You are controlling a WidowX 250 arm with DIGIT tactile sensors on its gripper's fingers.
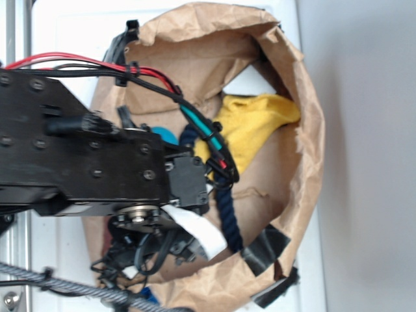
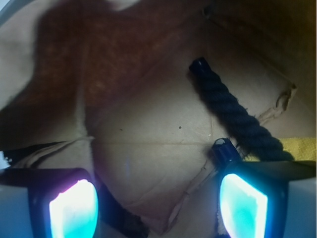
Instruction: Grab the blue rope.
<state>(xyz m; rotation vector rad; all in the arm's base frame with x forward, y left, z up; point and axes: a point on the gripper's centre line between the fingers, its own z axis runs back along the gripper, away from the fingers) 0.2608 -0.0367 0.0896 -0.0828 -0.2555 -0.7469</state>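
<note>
The gripper (image 2: 158, 203) is hovering with its jaws spread wide over the floor of a crumpled brown paper bag (image 1: 305, 162), holding nothing. The blue rope (image 2: 237, 116) is lying on the bag's floor, running diagonally from a capped end toward the finger (image 2: 242, 206) on the right of the wrist view, where its other capped end is sitting just beside the fingertip. A yellow cloth (image 1: 257, 123) is lying beside the rope inside the bag
</note>
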